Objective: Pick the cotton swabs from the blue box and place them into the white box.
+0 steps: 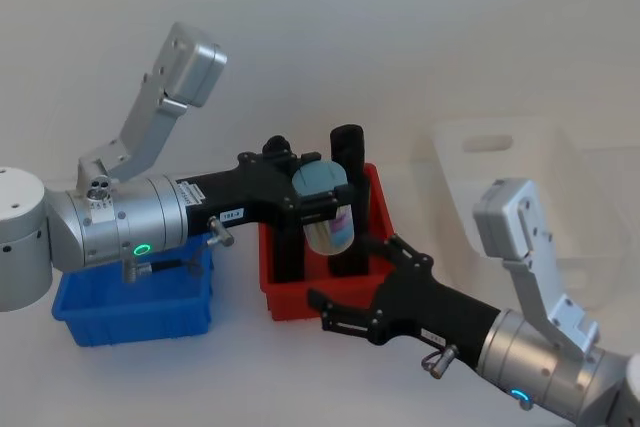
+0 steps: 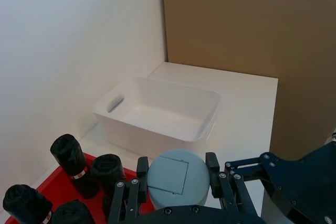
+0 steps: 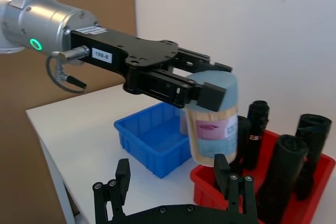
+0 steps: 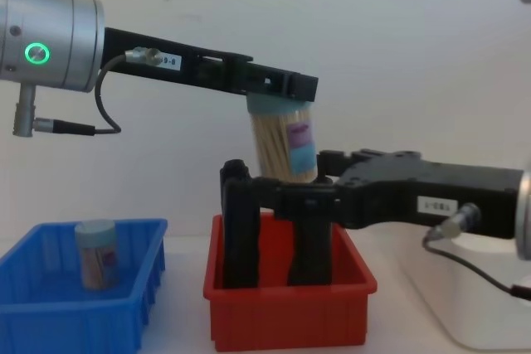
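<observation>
blue-lidded cotton swab tub (image 3: 212,129) is clamped in the left gripper (image 3: 207,85), up over the red bin (image 4: 286,308), not at the white box (image 2: 152,135) yet. that box looks empty, and another tub (image 4: 95,253) sits in the blue box (image 4: 50,321). right gripper (image 3: 172,177) is spread open by the red bin.

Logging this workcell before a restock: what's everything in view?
held tub: one, clear with pale blue lid, above the red bin
second tub: one, same colours, in the blue box
blue box: one, blue, left on table
red bin: one, red, middle
black objects: four, black, upright in red bin
white box: one, white, right
table: one, white, under everything
left gripper: shut on held tub
right gripper: open, by red bin, below held tub
</observation>
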`<state>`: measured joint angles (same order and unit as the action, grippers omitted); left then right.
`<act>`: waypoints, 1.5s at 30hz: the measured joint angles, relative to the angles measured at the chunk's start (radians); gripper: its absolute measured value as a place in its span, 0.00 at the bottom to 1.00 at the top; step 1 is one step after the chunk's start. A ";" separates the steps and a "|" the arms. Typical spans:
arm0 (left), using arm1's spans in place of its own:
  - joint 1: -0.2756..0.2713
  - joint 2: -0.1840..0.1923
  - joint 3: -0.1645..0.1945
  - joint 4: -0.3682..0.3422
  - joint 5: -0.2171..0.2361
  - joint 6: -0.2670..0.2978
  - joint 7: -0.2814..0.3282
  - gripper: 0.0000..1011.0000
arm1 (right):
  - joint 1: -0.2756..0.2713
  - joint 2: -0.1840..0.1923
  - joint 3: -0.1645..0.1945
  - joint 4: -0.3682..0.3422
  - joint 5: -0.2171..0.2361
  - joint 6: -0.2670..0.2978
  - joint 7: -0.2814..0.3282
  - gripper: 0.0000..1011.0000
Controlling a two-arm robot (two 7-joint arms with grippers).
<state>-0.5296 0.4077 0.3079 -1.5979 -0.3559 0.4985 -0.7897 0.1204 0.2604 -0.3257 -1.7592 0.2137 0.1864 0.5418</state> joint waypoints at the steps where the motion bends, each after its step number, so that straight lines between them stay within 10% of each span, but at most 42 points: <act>1: 0.000 0.000 0.000 0.000 0.000 0.000 0.000 0.65 | 0.007 -0.004 -0.003 0.003 -0.006 0.005 0.015 0.99; 21: 0.000 0.000 0.000 0.000 0.000 0.000 -0.002 0.64 | 0.062 -0.039 -0.036 0.017 -0.050 0.053 0.053 0.99; 45: 0.000 0.000 0.000 0.000 0.000 0.000 -0.002 0.65 | 0.023 -0.012 -0.054 -0.037 -0.002 0.081 0.027 0.99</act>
<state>-0.5299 0.4077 0.3079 -1.5978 -0.3558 0.4984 -0.7921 0.1434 0.2479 -0.3797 -1.7962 0.2117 0.2673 0.5690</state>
